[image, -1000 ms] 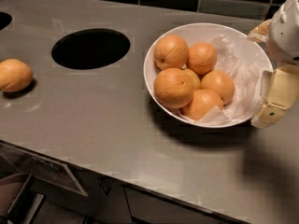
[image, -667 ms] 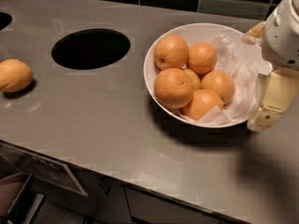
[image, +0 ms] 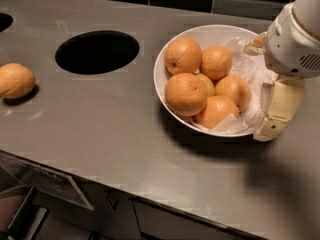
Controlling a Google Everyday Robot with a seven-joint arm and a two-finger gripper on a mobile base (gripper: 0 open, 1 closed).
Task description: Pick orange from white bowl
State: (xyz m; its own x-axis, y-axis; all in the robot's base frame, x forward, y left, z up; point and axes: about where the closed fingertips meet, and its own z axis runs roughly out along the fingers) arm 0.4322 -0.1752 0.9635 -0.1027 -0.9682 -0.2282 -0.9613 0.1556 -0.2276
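The white bowl stands on the grey counter, right of centre, lined with crumpled white paper. It holds several oranges. The orange, the largest, with paler dimpled peel, lies at the bowl's front left. My gripper hangs over the bowl's right rim, to the right of the fruit and touching none of it. It is open and empty. One cream finger points down outside the near right rim, the other shows at the far right rim. The white wrist hides part of the rim.
A lone squat orange lies at the far left of the counter. A round dark hole is cut in the counter left of the bowl, and part of another shows at the left edge. The counter's front edge runs along the bottom.
My gripper has shifted a little to the left, further over the bowl's right rim. The oranges and the bowl have not moved.
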